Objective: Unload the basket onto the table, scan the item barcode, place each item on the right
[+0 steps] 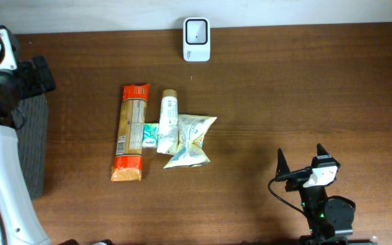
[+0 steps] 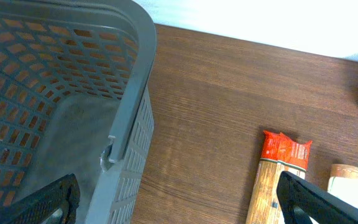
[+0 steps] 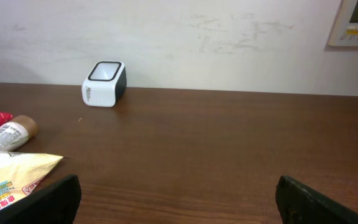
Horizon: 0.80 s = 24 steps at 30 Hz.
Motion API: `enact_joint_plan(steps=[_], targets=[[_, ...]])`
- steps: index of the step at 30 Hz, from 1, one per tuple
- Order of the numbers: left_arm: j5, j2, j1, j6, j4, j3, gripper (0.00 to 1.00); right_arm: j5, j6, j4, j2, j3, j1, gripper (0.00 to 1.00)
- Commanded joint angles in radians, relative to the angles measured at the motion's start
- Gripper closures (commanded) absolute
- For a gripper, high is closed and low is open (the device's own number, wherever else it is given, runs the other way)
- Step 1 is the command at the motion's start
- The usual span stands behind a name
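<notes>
- The right gripper hangs low over bare table with its fingers spread wide and nothing between them.
- Nearest to it, off to its left and slightly ahead, lies a crinkled snack bag, flat on the wood.
- Just beyond the bag on the same side is a white tube with a tan cap, touching the bag. Its long axis runs away from the gripper's base, along its line of sight.
- A small teal packet sits wedged between the tube and a long pasta packet, whose long axis lies parallel to the tube's.
- That makes four items, one of each kind, in one cluster. No barcode is readable from here.
- One scanner stands well ahead and left of the right gripper, past the cluster, against the wall.
- The left gripper is farthest off, also spread wide and empty, above the rim of one grey basket. The pasta lies to its right.
- The right arm looks nearer the bag, the left nearer the pasta.
</notes>
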Motion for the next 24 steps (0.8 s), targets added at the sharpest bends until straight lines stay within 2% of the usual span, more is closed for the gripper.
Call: enact_joint_plan(steps=[1, 8, 11, 15, 20, 24], targets=[[-0.007, -0.005, 0.003, 0.02, -0.002, 0.012, 0.01, 0.002, 0.011, -0.005, -0.006, -0.005, 0.006, 0.01], [-0.007, -0.005, 0.003, 0.02, -0.002, 0.011, 0.01, -0.01, 0.014, 0.025, -0.006, -0.005, 0.006, 0.01], [-0.007, -0.005, 0.003, 0.02, -0.002, 0.011, 0.01, -0.112, 0.015, 0.089, -0.006, -0.001, 0.006, 0.01], [-0.007, -0.005, 0.003, 0.02, -0.002, 0.011, 0.01, -0.266, 0.016, 0.045, 0.027, 0.088, 0.006, 0.01], [-0.007, -0.005, 0.003, 0.02, -0.002, 0.011, 0.01, -0.394, 0.014, -0.09, 0.245, 0.341, 0.006, 0.01], [-0.007, -0.005, 0.003, 0.02, -0.002, 0.011, 0.01, -0.486, 0.011, -0.261, 0.505, 0.597, 0.006, 0.02]])
